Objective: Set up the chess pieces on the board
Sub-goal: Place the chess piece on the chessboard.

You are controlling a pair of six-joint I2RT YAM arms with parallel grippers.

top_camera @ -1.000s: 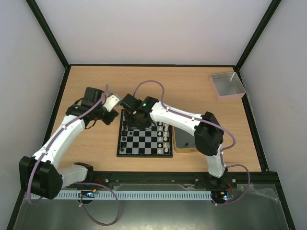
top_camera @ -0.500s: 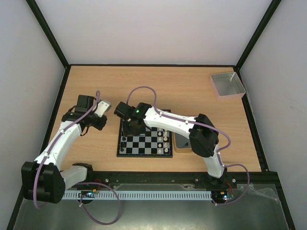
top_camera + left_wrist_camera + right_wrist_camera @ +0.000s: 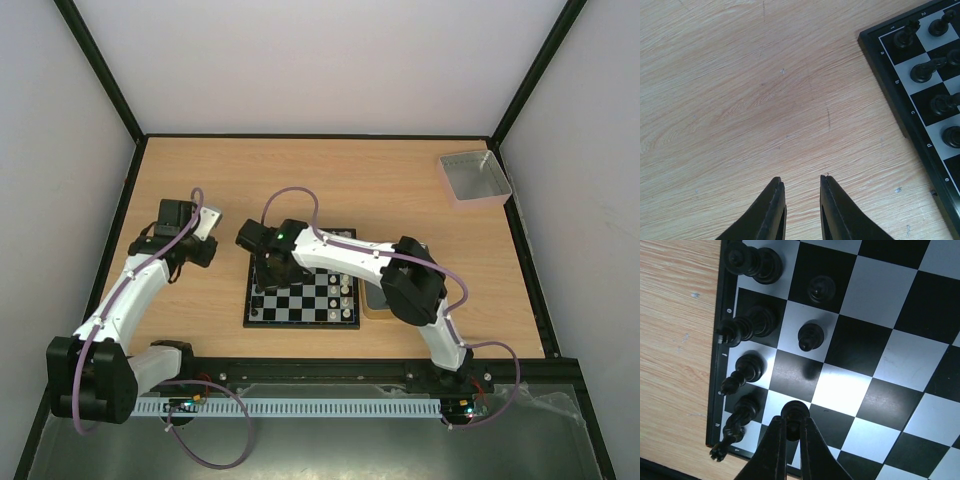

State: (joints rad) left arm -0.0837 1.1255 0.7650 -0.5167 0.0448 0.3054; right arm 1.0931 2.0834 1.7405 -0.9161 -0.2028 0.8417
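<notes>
While the right hand (image 3: 792,426) pinches a black pawn (image 3: 794,411) over the board (image 3: 900,340), the black pieces (image 3: 761,321) look half set, pawns lacking; the slightly parted left hand (image 3: 801,182) holds nothing.

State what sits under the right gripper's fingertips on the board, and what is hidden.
A black pawn is pinched in the right gripper, over the board. The fingers cover its top.

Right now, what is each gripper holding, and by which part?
The right gripper pinches a black pawn near its top; the left gripper holds nothing.
</notes>
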